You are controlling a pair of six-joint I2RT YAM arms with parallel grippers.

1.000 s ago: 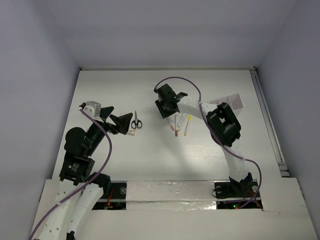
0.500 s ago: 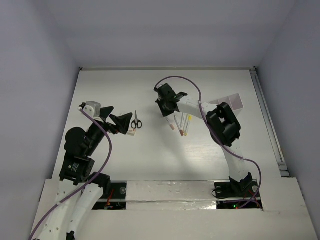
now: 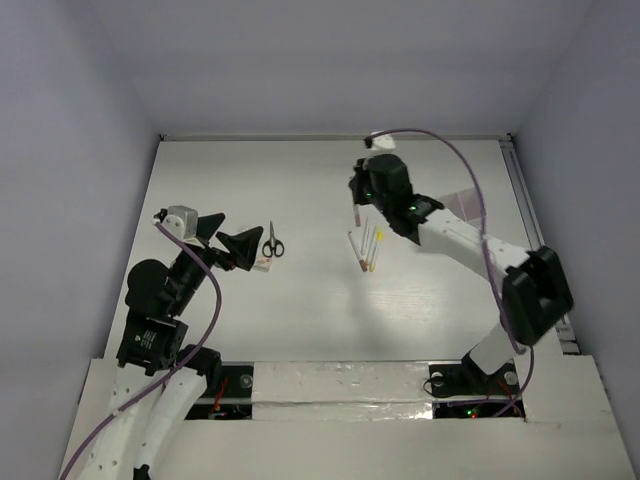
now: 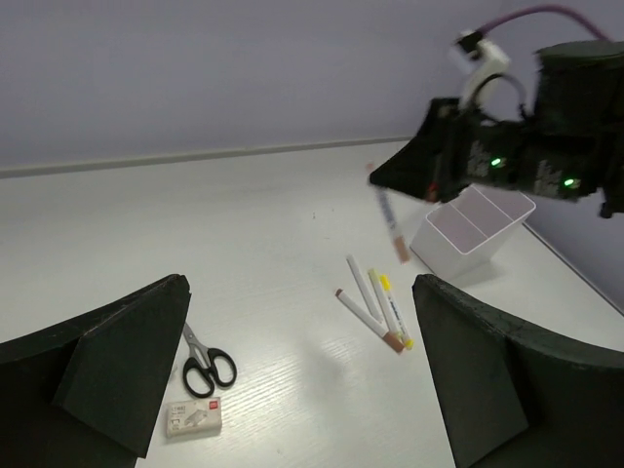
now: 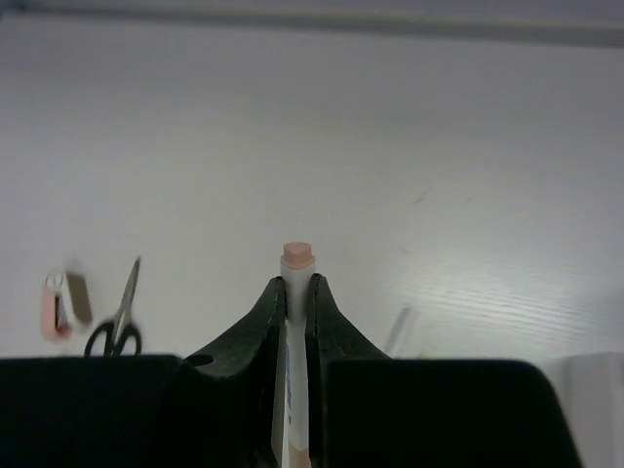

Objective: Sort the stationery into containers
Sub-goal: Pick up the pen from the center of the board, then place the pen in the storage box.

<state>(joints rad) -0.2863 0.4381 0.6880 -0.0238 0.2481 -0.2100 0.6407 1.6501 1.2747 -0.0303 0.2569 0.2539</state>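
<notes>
My right gripper is raised above the table and shut on a white pen with a pinkish-orange end; the pen hangs down from it. Four more pens lie fanned on the table just below and nearer. The black-handled scissors and the small pale block lie to the left, right in front of my open left gripper. The translucent container stands to the right of the held pen.
White walls close the table on the left, back and right. A metal rail runs along the right edge. The right arm's purple cable arcs above the container.
The right gripper shut on one pen from the group, lifted it off the table and swung back and to the right. The left arm has hardly moved.
</notes>
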